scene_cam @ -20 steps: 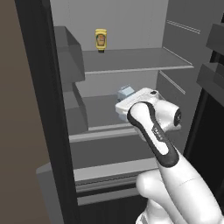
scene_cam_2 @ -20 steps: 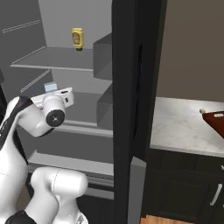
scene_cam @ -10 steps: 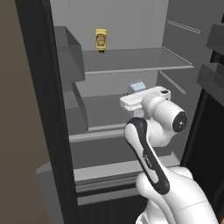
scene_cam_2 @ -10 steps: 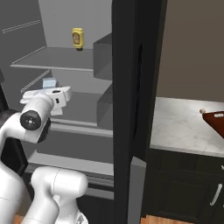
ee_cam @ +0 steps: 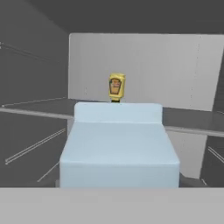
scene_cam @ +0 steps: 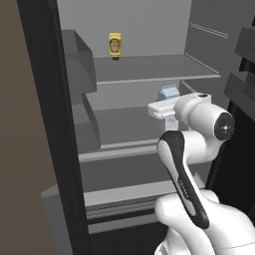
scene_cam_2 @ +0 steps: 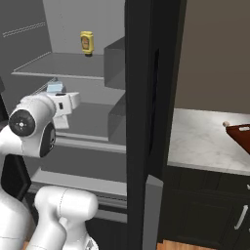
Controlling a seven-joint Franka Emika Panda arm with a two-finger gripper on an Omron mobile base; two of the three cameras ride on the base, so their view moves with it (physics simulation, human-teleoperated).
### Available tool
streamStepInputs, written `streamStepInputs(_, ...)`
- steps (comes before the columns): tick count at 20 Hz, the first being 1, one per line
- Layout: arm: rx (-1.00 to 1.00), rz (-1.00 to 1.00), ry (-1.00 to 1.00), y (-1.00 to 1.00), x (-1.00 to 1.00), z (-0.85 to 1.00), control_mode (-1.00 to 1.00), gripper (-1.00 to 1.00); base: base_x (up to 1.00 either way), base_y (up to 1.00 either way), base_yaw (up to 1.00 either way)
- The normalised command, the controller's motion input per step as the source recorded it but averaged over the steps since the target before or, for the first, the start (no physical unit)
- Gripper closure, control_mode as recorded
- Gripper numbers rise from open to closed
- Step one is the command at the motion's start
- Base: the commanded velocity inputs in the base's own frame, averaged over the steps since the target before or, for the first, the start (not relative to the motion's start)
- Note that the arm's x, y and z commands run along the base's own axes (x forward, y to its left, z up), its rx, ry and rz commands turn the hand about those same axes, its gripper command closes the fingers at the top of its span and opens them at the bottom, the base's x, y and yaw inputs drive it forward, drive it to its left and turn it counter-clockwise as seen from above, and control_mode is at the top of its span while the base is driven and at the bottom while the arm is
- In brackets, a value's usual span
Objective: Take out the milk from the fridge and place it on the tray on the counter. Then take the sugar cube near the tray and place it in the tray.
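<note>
The milk [scene_cam: 168,93] is a pale blue-grey carton inside the fridge [scene_cam: 149,69], just under the upper shelf. My gripper [scene_cam: 166,101] is shut on it, with the fingers hidden behind the white hand. From the right the milk [scene_cam_2: 54,87] pokes up above the gripper [scene_cam_2: 57,95]. The hand view has the milk [ee_cam: 119,144] very close, low and central. The dark red-brown tray [scene_cam_2: 241,136] lies at the right edge of the marble counter [scene_cam_2: 205,141]. A tiny beige sugar cube [scene_cam_2: 225,124] sits by the tray's far corner.
A yellow jar with a brown label [scene_cam: 115,45] stands at the back of the upper shelf, also the jar [ee_cam: 116,86] right above the milk. Grey door bins [scene_cam: 74,55] line the left. The dark fridge door edge [scene_cam_2: 144,122] stands between the fridge and the counter.
The hand with the milk has risen and shifted right in the left base view, and the forearm has swung from slanting in front of it to below it. The jar and tray stayed put.
</note>
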Motion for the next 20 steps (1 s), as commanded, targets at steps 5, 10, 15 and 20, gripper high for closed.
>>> streamStepInputs(5,0.00,-0.05,0.21,0.00,-0.03,0.00,-1.00,1.00,0.00,0.00,0.00)
streamStepInputs(10,0.00,-0.04,0.05,-0.06,-0.12,-0.14,-1.00,1.00,0.00,0.00,0.00)
streamStepInputs(15,0.01,-0.02,0.01,-0.02,-0.26,-0.06,-1.00,1.00,0.00,0.00,0.00)
streamStepInputs(20,0.00,0.00,-0.06,0.00,-0.58,0.00,-1.00,1.00,0.00,0.00,0.00)
